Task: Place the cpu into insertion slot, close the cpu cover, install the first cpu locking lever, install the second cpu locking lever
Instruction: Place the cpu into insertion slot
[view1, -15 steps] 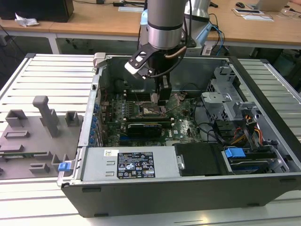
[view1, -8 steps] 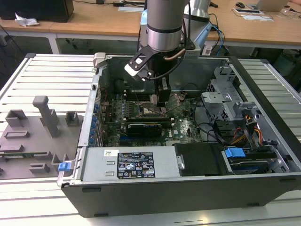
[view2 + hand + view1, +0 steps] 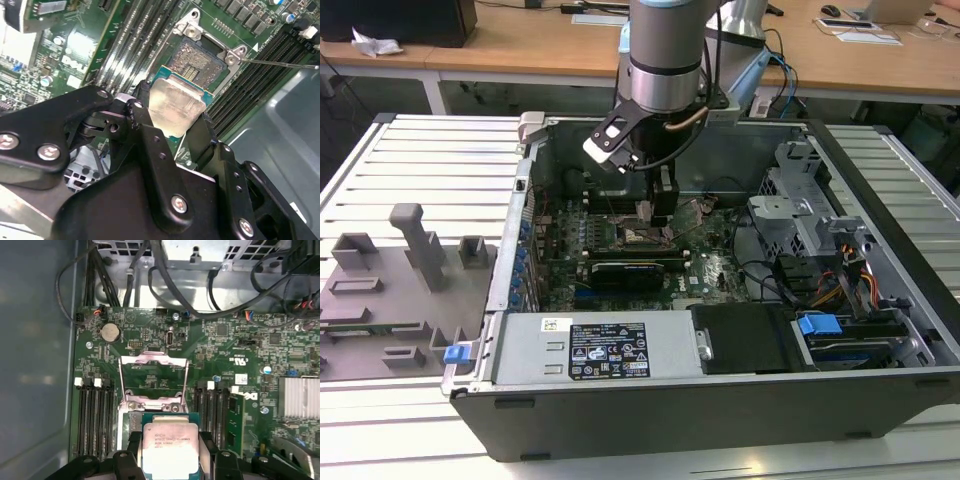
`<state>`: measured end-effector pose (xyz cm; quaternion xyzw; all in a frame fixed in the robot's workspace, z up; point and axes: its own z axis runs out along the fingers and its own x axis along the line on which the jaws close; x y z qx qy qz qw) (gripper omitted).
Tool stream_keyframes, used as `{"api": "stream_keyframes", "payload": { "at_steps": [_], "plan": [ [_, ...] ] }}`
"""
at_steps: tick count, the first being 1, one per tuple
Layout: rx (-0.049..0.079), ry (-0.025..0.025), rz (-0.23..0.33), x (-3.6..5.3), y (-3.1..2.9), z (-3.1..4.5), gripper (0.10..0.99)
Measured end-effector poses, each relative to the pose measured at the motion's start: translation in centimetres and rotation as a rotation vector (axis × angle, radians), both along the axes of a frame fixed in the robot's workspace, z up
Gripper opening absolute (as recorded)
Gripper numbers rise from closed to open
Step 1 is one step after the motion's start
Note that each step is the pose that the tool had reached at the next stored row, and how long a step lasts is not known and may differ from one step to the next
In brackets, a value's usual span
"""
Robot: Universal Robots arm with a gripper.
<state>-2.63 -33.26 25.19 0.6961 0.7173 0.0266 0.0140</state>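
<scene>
Found the cpu (image 3: 174, 102) pinched by two opposite edges between the black fingers (image 3: 143, 100) of the gripper (image 3: 174, 116), pale metal top facing outward, green edge showing round it. Hangs over the near rim of the insertion slot (image 3: 197, 60); cannot tell whether touching. Not seated: most of the pin field bare and glinting beyond the chip.

Same clamp in the first wrist view: cpu (image 3: 170, 450) squeezed between the gripper (image 3: 170, 456) fingers, one on each side. Beyond it, cpu cover (image 3: 154, 359) swung open and standing up off the socket, green board visible through its cut-out.

Noted a thin metal rod (image 3: 280, 63) running out sideways from a socket corner, raised over the dark memory slots (image 3: 267, 47). More memory slots (image 3: 92, 415) on both sides of the socket. Coin battery (image 3: 110, 332) past the cover; black cables (image 3: 150, 270) along the far case wall.

In the exterior view: arm (image 3: 665, 60) reaching straight down into the open computer case (image 3: 740, 410), gripper (image 3: 662, 200) low over the motherboard (image 3: 715, 270). Grey fixture tray (image 3: 390, 290) outside the case, toward the exterior view's left, on the slatted table (image 3: 420, 160).
</scene>
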Motion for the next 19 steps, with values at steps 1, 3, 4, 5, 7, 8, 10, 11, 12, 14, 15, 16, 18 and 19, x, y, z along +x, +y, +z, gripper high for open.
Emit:
{"api": "stream_keyframes", "payload": {
  "at_steps": [1, 3, 4, 5, 7, 8, 10, 11, 12, 14, 15, 16, 18, 19],
  "plan": [
    [0.0, 0.0, 0.0, -0.01, 0.05, -0.08, 0.537],
    [0.0, 0.0002, 0.0, -0.01, 0.07, -0.15, 0.537],
    [0.0, 0.0001, 0.0, -0.01, 0.07, -0.18, 0.537],
    [0.0, 0.0001, 0.0, -0.02, 0.07, -0.21, 0.537],
    [0.0, 0.0001, 0.0, -0.02, 0.07, -0.29, 0.537],
    [0.0, 0.0002, 0.0, -0.09, 0.07, -0.31, 0.537],
    [0.0, 0.0, 0.0, -0.15, 0.07, -0.36, 0.537],
    [0.0, 0.0, 0.0, -0.22, 0.08, -0.44, 0.537],
    [0.0, 0.0002, 0.0, -0.4, 0.07, -0.58, 0.537],
    [0.0, 0.0001, 0.0, -0.44, 0.1, -0.85, 0.537],
    [0.0, 0.0001, 0.0, -0.46, 0.14, -0.96, 0.537],
    [0.0, 0.0002, 0.0, -0.49, 0.24, -1.15, 0.537],
    [0.0, 0.0001, 0.0, -0.55, 0.37, -1.57, 0.537],
    [0.0, 0.0001, 0.0, -0.6, 0.43, -1.91, 0.537]
  ]
}}
